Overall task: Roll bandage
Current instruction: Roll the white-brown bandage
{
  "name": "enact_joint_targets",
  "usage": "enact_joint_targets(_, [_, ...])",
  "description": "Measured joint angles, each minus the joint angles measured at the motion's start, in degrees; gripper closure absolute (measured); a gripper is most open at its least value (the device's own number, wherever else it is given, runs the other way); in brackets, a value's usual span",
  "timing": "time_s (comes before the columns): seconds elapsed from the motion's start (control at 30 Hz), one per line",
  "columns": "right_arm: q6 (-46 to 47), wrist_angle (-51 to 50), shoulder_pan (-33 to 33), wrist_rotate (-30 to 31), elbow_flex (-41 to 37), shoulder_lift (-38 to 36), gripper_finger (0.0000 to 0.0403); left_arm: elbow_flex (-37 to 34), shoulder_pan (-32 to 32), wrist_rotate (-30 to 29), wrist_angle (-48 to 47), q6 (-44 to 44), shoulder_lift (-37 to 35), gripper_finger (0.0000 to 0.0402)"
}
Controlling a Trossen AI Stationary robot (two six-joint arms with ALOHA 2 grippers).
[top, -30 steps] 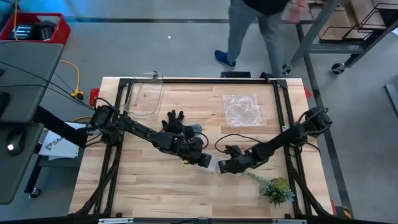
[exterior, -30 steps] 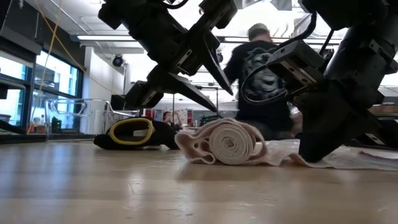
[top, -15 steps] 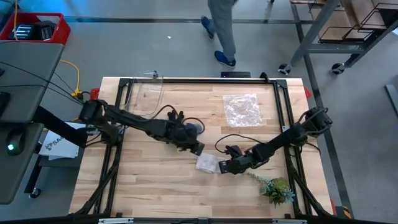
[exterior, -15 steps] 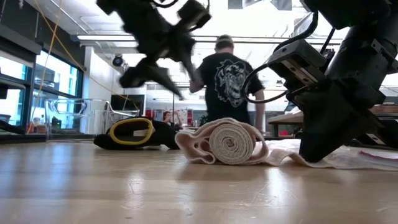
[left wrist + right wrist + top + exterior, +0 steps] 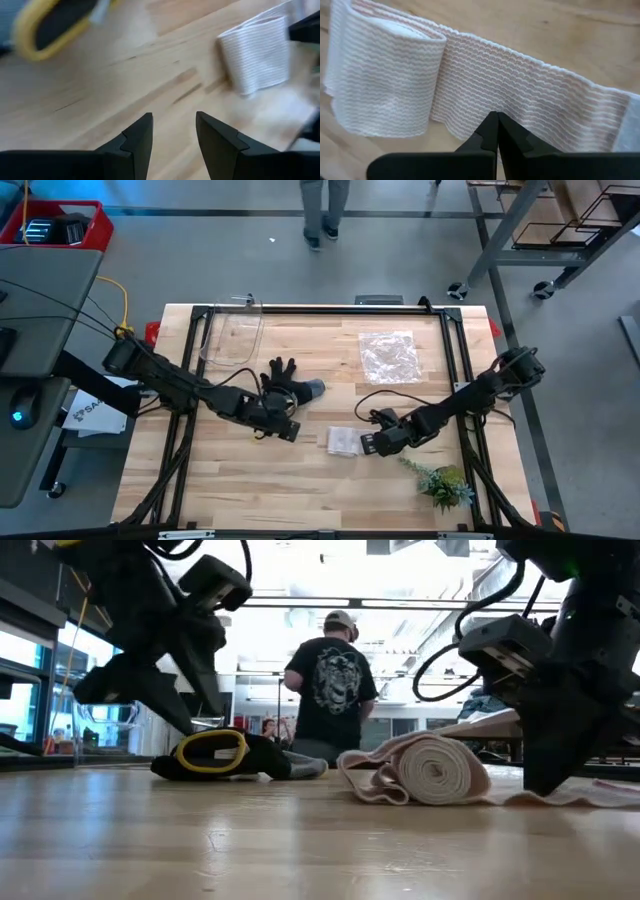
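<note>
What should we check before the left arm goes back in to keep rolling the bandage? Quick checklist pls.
1. Bandage partly rolled, loose tail flat on table: ok.
2. Right gripper shut, tips on the tail beside the roll: ok.
3. Left gripper open, empty, off the roll: ok.
4. Roll tight, no slack: not ok; a loose fold sags at its side in the low view.
5. Glove clear of the left arm's path: cannot tell, it lies close behind the arm.
6. Person away from the table: ok.
</note>
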Motion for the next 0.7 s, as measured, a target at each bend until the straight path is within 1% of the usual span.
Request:
enact_joint_targets(0.13, [0.05,-0.60,-0.29,0.09,0.02,-1.23,0.0402,-1.84,0.11,-0.34,8.80,-2.20,2.14,0.0256])
enact_joint_targets(0.27, [0.10,-0.81,-0.65,0.54,0.24,-2.09,0.0402,-2.02,1.24,0.37,18.05,-3.59,5.82,0.0256])
enact_joint_targets(0.47, [-1.16,-10.40,-0.66,2.69,3.98,-4.58,0.0402,-1.98,2.30,4.78,34.37,-5.38,14.09,0.0256])
enact_joint_targets(0.57, [-2.89,-13.76,-0.66,2.86,5.14,-6.34,0.0402,-2.02,2.84,7.23,37.54,-8.59,17.42,0.0256])
enact_joint_targets(0.7, [-3.47,-17.42,-0.52,2.98,5.75,-7.82,0.0403,-1.98,3.00,6.73,42.48,-11.16,19.82,0.0256])
